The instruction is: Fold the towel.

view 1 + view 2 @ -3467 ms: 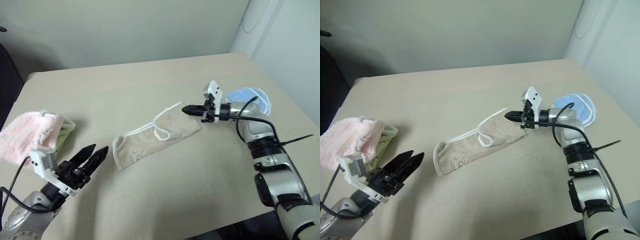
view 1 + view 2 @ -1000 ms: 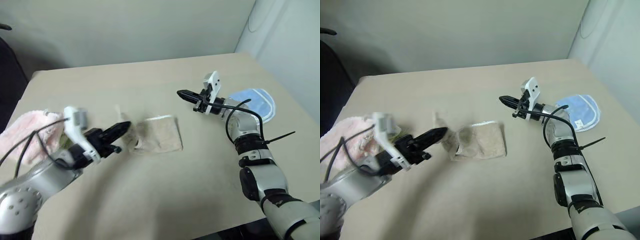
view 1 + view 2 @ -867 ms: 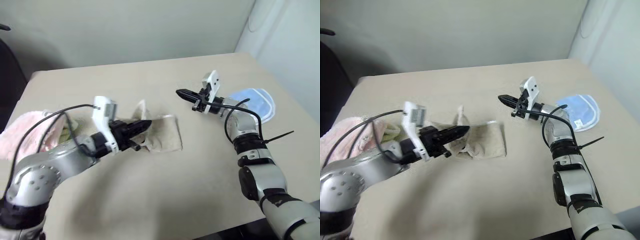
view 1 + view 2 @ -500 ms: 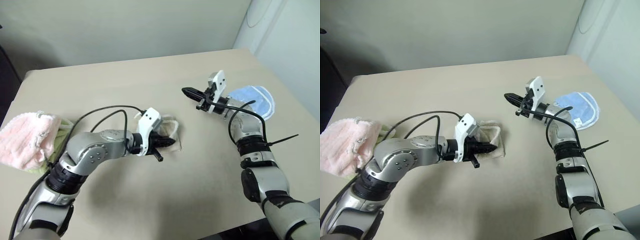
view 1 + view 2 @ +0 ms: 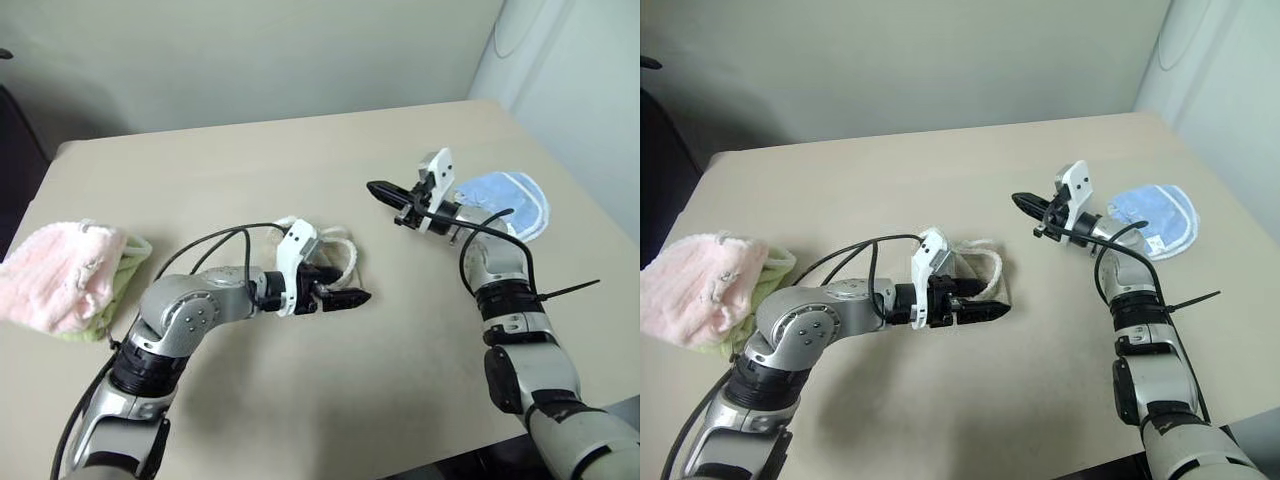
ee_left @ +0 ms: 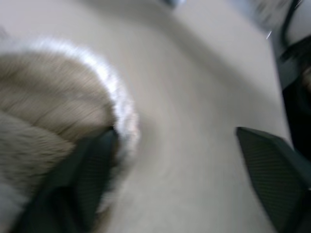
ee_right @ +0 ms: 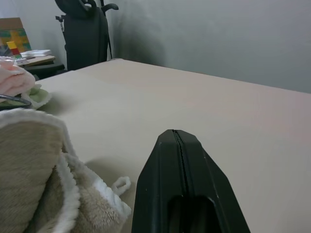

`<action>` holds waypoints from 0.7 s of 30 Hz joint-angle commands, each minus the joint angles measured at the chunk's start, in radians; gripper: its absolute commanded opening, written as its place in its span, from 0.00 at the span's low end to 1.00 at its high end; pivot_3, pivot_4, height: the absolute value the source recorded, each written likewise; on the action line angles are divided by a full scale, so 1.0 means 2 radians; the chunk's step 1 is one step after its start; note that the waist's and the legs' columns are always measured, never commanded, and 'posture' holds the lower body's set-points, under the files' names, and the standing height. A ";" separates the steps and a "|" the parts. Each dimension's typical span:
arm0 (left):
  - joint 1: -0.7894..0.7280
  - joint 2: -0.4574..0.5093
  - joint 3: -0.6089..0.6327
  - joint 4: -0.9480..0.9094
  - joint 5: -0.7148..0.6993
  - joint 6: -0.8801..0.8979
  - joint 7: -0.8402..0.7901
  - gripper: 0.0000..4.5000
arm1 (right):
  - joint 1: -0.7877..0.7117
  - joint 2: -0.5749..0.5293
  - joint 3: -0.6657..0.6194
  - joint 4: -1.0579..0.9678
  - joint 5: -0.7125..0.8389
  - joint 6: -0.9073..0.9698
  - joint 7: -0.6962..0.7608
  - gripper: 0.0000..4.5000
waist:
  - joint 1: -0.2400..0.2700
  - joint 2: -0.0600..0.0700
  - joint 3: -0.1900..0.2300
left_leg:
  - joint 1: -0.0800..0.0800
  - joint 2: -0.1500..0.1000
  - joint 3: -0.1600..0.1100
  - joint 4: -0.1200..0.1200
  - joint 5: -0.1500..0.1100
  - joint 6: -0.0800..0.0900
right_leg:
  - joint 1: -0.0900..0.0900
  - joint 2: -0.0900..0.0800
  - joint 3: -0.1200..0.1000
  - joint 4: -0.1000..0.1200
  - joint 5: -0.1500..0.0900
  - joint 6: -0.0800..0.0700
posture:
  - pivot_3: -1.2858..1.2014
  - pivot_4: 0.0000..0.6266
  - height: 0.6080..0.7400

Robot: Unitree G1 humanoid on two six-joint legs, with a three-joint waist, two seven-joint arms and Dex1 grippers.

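The towel [image 5: 338, 262], beige with white corded edging, lies folded over itself near the middle of the table. My left gripper [image 5: 352, 297] hovers at the towel's near right edge. In the left wrist view its fingers [image 6: 92, 165] stand wide apart, one against the towel [image 6: 48, 107] and the other over bare table, with nothing gripped. My right gripper [image 5: 378, 189] hovers shut and empty above the table, beyond and to the right of the towel. Its closed fingers [image 7: 177, 145] point left and toward the back, past the towel [image 7: 39, 184].
A light blue cloth [image 5: 505, 200] lies at the right side of the table [image 5: 250, 170], behind my right arm. A pink fluffy cloth [image 5: 55, 285] on a green one sits at the left edge. A cable loops over my left forearm.
My left gripper swung right and down, carrying the towel's left end over the other half, then opened and let go. The right gripper moved slightly up and back.
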 commanded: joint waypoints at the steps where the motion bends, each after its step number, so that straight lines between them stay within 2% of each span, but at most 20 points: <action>1: 0.009 -0.009 0.057 -0.040 -0.047 0.000 0.007 0.99 | -0.013 -0.004 -0.002 -0.009 0.007 -0.001 0.005 0.00 | 0.000 0.000 0.000 | 0.000 0.000 0.000 0.000 0.000 0.000 | 0.000 0.000 0.000 0.000 0.000 0.000 | 0.52 0.24 1.00; 9: 0.013 -0.010 0.152 -0.056 -0.101 -0.034 0.016 0.99 | -0.016 -0.009 -0.001 -0.013 0.009 0.009 0.010 0.00 | 0.000 0.000 0.000 | 0.000 0.000 0.000 0.001 0.000 0.000 | 0.000 0.000 0.000 0.000 0.000 0.000 | 0.52 0.24 1.00; 11: 0.001 0.001 0.173 -0.040 -0.087 -0.043 0.028 0.99 | -0.016 -0.012 -0.002 -0.018 0.014 0.017 0.017 0.00 | 0.000 0.000 0.000 | 0.000 0.000 0.000 0.001 0.000 0.000 | 0.000 0.000 0.000 0.001 0.000 0.000 | 0.52 0.24 1.00; 14: -0.009 0.027 0.193 -0.009 -0.034 -0.069 0.034 0.88 | -0.013 -0.016 -0.002 -0.033 0.022 0.034 0.028 0.00 | 0.000 0.000 0.000 | 0.000 0.000 0.000 0.001 0.000 0.000 | 0.000 0.000 0.000 0.001 0.000 0.000 | 0.52 0.24 1.00; 18: 0.010 0.048 0.187 0.006 0.031 -0.111 0.011 0.56 | -0.005 -0.016 0.010 -0.071 0.033 0.067 0.049 0.00 | -0.002 0.000 0.000 | 0.000 0.000 0.000 0.001 0.000 0.000 | 0.000 0.000 0.000 0.000 0.000 0.000 | 0.52 0.24 1.00; 21: 0.025 0.044 0.178 -0.003 0.042 -0.123 -0.013 0.32 | 0.005 -0.013 0.020 -0.108 0.042 0.092 0.059 0.00 | -0.003 0.000 0.000 | 0.000 0.000 0.000 0.000 0.000 0.000 | 0.000 0.000 0.000 0.000 0.000 0.000 | 0.52 0.24 1.00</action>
